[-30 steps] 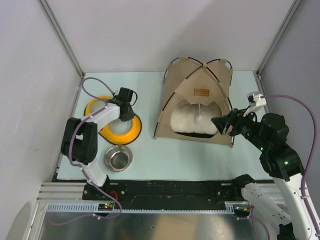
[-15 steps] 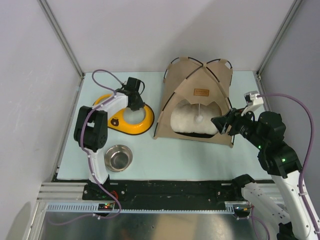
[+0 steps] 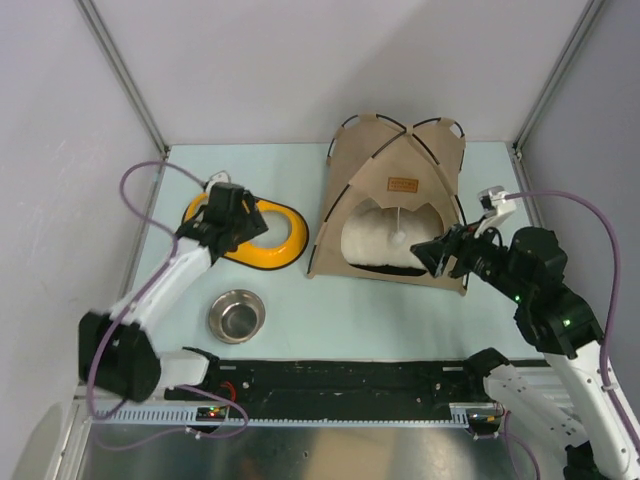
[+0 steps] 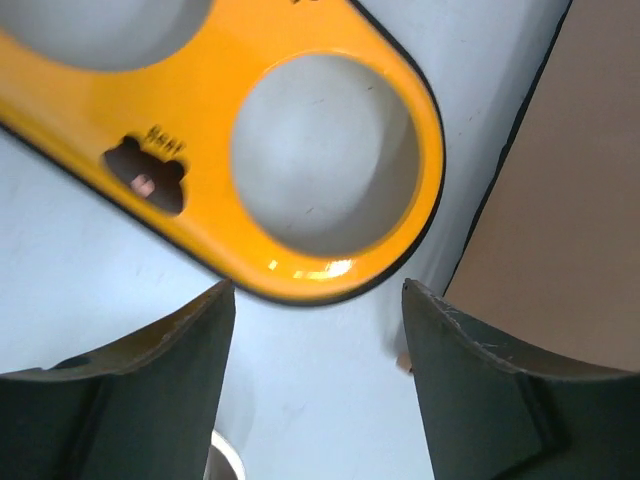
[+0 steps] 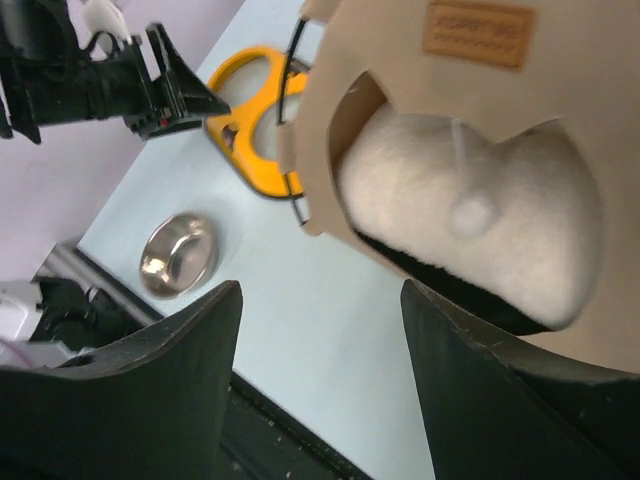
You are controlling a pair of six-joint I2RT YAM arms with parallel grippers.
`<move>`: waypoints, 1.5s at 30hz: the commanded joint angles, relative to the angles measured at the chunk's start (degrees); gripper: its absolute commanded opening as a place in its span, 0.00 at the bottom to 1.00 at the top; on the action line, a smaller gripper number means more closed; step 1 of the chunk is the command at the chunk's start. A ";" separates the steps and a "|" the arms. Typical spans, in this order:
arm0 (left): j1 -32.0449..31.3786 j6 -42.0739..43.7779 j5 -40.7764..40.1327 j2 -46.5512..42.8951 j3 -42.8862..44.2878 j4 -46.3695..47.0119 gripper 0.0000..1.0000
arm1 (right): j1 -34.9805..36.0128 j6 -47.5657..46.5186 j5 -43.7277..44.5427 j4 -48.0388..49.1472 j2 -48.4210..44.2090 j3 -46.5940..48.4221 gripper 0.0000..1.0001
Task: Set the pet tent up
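Tan fabric marks your pet tent point(image 3: 395, 205): it stands upright on the pale blue table point(image 3: 330, 310), toward 1 o'clock from the table's middle. Its opening faces 6 o'clock. A brown label patch point(image 3: 402, 184) sits above the opening, and a little white pom-pom point(image 3: 400, 237) hangs in front of the cream fluffy pillow point(image 3: 372, 245) lying inside.

Your right gripper point(image 3: 430, 255) sits at the tent's 4 o'clock corner, just beside the fabric edge; from above you cannot really tell whether it touches. In the right wrist view its fingers point(image 5: 150, 400) are spread wide with nothing between them.

Your left gripper point(image 4: 318, 370) hovers over the yellow double-bowl holder point(image 4: 205, 110), which lies flat at the tent's 9 o'clock, near its side wall. That claw is released too, with only bare table between the fingers.

A steel bowl point(image 3: 236, 315) rests at 6 o'clock from the holder, apart from it.
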 commanded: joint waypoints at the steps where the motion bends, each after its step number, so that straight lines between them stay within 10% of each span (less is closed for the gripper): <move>1: 0.28 0.61 -4.83 -14.26 -7.40 -6.37 0.74 | 10.93 2.01 5.27 4.28 2.10 -2.05 0.70; 8: 0.44 1.10 -5.27 -37.97 -10.86 -12.15 0.87 | 38.47 6.74 29.10 14.25 19.06 -3.09 0.68; 14: 0.46 1.34 -8.42 -50.43 -6.91 -20.09 0.97 | 47.32 14.31 34.79 25.92 37.75 0.32 0.64; 31: 0.44 1.51 -2.92 -63.51 -1.85 -29.09 1.00 | 54.72 19.56 40.75 18.35 75.87 29.14 0.95; 45: -0.08 5.17 -3.69 -67.93 0.57 -34.15 1.00 | 54.51 25.11 46.05 6.85 90.11 41.70 0.63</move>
